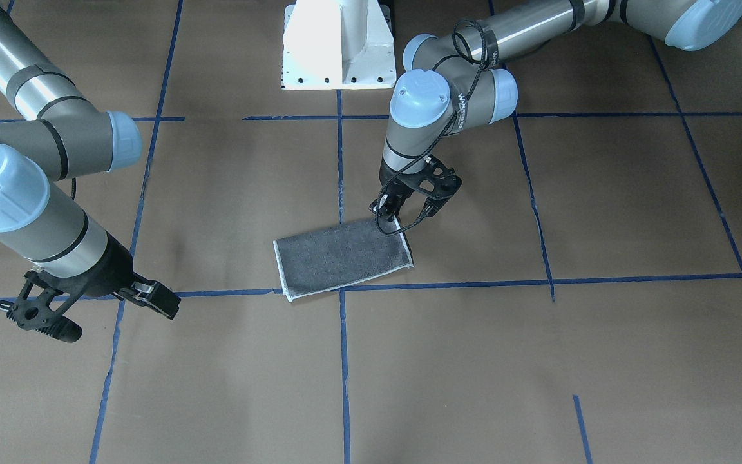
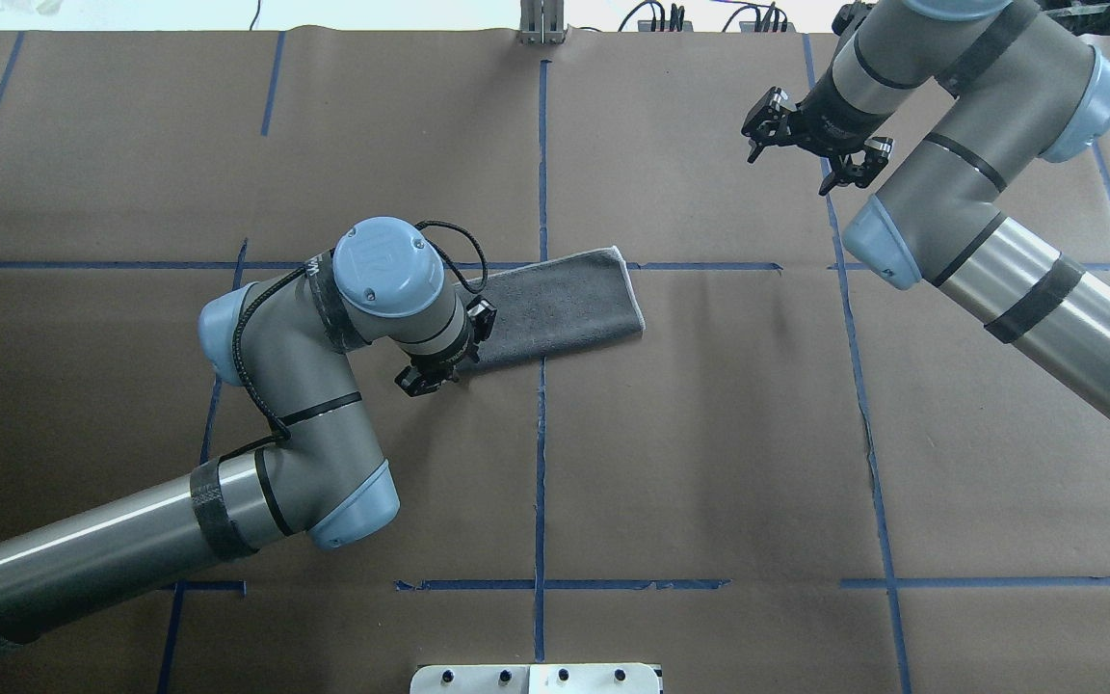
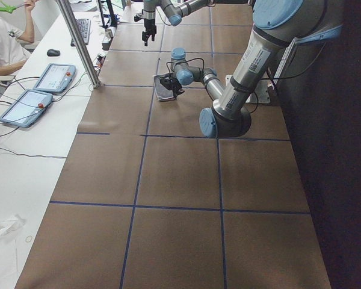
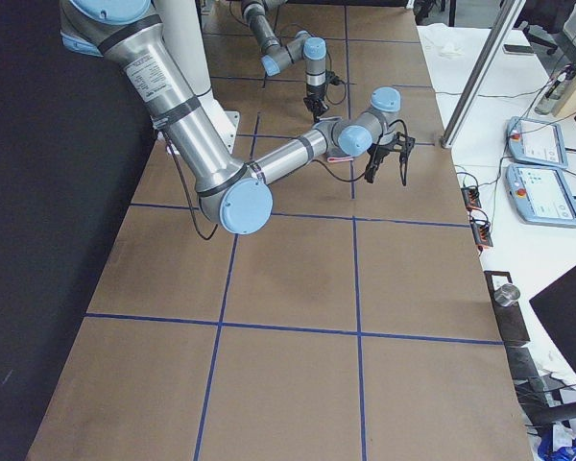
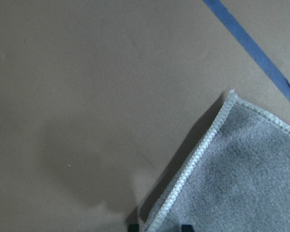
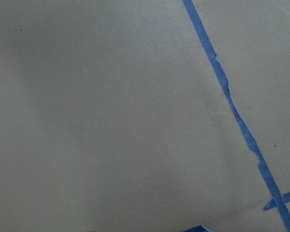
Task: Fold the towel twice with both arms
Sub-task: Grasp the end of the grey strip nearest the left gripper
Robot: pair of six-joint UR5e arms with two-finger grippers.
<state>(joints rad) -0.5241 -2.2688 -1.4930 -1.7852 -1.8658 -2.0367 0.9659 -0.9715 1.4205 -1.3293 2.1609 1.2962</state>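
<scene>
Lifting one towel point(image 1: 342, 258) corner alone may skew the fold; the left pincer point(image 1: 403, 211) is not yet clamped, and the right pincer point(image 1: 151, 297) gapes apart.

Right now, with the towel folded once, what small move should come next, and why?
Probably shut the left hand on the towel's corner. The towel lies flat, grey side up, a rectangle, so one fold remains. In the wrist view its hem sits right at the hand, with nothing lifted yet. The right hand hangs open, far off.
</scene>
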